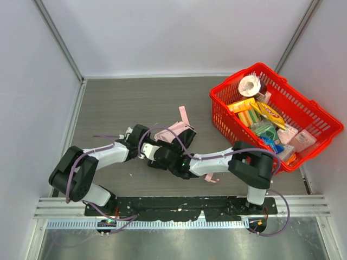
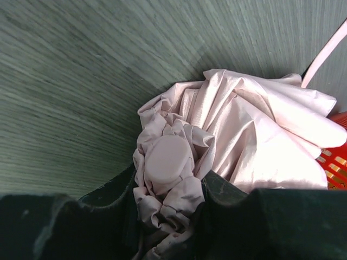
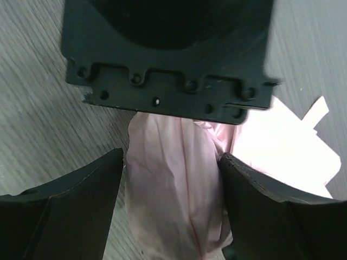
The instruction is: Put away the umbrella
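Note:
The pale pink umbrella lies bunched on the grey table left of the basket, with a pink strap sticking out toward the back. My left gripper is shut on the umbrella's end; in the left wrist view the crumpled fabric and a round pink cap are squeezed between the fingers of the left gripper. My right gripper reaches in from the right. In the right wrist view the right gripper is open and straddles the pink fabric, with a thin gap at its left finger. The black shaft is hidden.
A red plastic basket full of packets and a tape roll stands at the right back; its edge also shows in the left wrist view. White walls enclose the table. The left gripper's black body fills the top of the right wrist view.

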`<state>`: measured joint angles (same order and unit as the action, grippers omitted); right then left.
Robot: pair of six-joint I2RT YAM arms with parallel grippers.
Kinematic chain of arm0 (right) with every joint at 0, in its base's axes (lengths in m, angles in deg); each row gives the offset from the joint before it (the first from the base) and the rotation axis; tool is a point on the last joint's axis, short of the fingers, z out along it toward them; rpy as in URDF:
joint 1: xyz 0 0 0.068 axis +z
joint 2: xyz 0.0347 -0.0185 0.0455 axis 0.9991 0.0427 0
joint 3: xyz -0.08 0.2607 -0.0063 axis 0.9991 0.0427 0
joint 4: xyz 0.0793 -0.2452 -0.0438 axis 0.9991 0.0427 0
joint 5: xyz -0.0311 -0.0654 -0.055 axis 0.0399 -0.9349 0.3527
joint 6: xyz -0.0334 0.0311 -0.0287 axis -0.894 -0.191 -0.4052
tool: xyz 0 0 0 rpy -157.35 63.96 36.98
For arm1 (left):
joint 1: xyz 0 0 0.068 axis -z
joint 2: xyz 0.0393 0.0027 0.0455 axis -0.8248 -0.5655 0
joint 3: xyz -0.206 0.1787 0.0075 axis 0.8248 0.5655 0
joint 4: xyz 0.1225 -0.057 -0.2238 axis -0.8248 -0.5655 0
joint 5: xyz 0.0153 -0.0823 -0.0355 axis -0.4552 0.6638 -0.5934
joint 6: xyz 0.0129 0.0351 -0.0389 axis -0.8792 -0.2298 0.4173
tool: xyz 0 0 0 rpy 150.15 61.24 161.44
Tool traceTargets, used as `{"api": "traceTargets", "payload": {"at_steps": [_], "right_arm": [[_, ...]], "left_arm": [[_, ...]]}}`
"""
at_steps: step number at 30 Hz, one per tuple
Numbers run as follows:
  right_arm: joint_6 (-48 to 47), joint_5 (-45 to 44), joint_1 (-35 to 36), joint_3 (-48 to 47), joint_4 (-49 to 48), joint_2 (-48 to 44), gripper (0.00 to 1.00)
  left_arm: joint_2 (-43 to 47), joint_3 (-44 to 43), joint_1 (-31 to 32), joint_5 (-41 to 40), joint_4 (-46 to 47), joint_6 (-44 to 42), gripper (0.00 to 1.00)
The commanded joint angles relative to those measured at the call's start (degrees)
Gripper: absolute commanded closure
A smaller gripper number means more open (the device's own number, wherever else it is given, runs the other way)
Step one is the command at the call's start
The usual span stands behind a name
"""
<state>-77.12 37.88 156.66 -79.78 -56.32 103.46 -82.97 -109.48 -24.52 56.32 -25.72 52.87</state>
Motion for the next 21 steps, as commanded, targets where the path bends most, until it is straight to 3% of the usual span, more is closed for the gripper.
{"api": "traceTargets", "payload": {"at_steps": [1, 2, 4, 7, 8, 10, 11, 12, 13, 14, 15, 21], "right_arm": [[-1.6, -4.39, -0.54, -0.57, -5.86, 4.08, 0.28], [-0.9, -5.26, -0.89, 0.57, -6.48, 4.52, 0.3], [1.91, -6.67, -1.51, 2.59, -7.54, 5.32, 0.54], [7.52, -4.84, -2.83, 5.67, -9.47, 5.93, 0.79], [8.51, -3.09, -3.53, 6.89, -9.73, 6.54, 0.96], [10.97, 1.56, -4.76, 8.65, -11.14, 6.99, 0.99], [13.41, 6.98, -6.5, 8.84, -11.14, 7.34, 0.99], [14.48, 9.73, -7.39, 9.54, -11.14, 7.51, 0.99], [15.97, 13.67, -8.88, 10.5, -11.58, 7.86, 0.99], [16.51, 15.71, -9.59, 10.86, -11.84, 8.04, 0.99], [17.3, 20.09, -11.08, 10.77, -11.24, 8.57, 0.99], [22.93, 42.25, -19.07, 12.0, -11.06, 9.18, 0.99]], "left_arm": [[-0.14, 2.99, 0.42, 0.18, -15.52, -0.87, 1.0], [0.31, 2.99, 0.42, -0.26, -15.87, -0.87, 1.0], [1.45, 3.25, 0.42, -1.32, -16.13, -0.61, 1.0], [2.33, 3.78, 0.42, -2.46, -15.26, -0.52, 1.0], [2.51, 4.13, 0.42, -2.72, -14.38, -0.52, 1.0], [2.95, 5.36, 0.42, -3.42, -11.14, -1.22, 1.0], [3.29, 5.71, 0.42, -3.95, -10.08, -1.92, 0.88], [3.91, 6.06, 0.5, -4.65, -8.76, -2.71, 0.65], [4.78, 6.94, 0.42, -4.92, -6.4, -4.37, 0.31], [6.27, 8.25, 0.42, -5.45, -3.94, -5.78, 0.06], [8.64, 9.48, 0.42, -6.32, -2.26, -6.31, 0.0], [16.91, 14.32, 0.33, -9.58, 2.67, -9.39, 0.0]]}}
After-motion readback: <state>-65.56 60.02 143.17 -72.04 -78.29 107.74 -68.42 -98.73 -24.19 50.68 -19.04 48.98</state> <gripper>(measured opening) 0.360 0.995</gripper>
